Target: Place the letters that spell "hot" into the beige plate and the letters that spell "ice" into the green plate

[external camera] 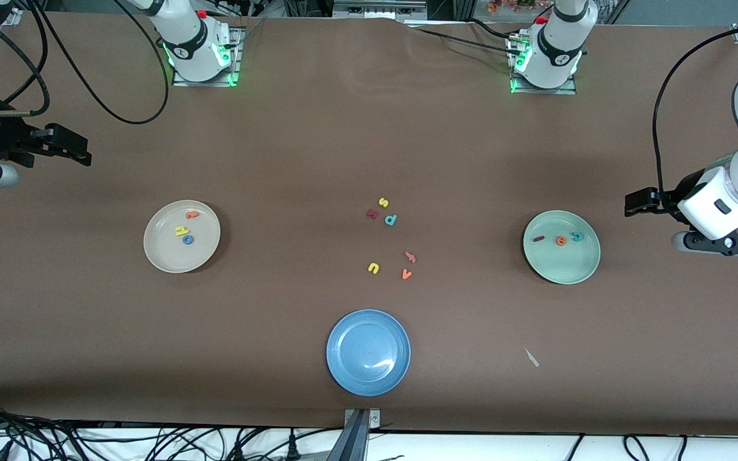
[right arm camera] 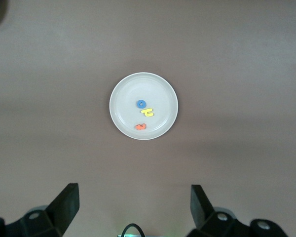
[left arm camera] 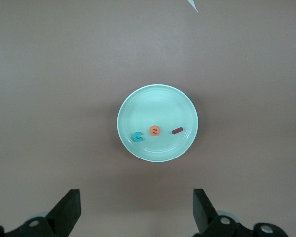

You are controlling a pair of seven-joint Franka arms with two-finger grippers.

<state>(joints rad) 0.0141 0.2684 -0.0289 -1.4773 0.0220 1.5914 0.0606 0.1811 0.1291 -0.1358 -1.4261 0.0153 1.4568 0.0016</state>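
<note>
Since both plates carry their three letters, I judge the sorting done and the step in hand is the retreat, with nothing left to pick.

Going near to far from my left gripper (left arm camera: 135, 212): its fingers stand wide apart and empty, hanging high over bare table at the left arm's end. Below and ahead of it lies the green plate (left arm camera: 158, 96), and in it the teal c (left arm camera: 137, 136), the orange e (left arm camera: 155, 130) and the dark red i (left arm camera: 177, 130), in a loose row, none touching. Well apart from it, toward the middle of the table, sit the leftovers: the yellow s (external camera: 383, 202), the dark red k (external camera: 372, 213), the teal p (external camera: 391, 219), the yellow u (external camera: 373, 268), the orange v (external camera: 407, 274) and one more small orange letter (external camera: 410, 257) just above the v. These belong to neither word.

From my right gripper (right arm camera: 133, 210), likewise spread open and holding nothing over the right arm's end: the beige plate (right arm camera: 163, 89) lies below and ahead, with the orange t (right arm camera: 140, 126), the yellow h (right arm camera: 147, 113) and the blue o (right arm camera: 141, 103) close together in it. The blue plate (external camera: 343, 365), empty, lies well off from both grippers.

My next move calls for little: keep both grippers clear of the plates, check each word once more, and park the arms.
</note>
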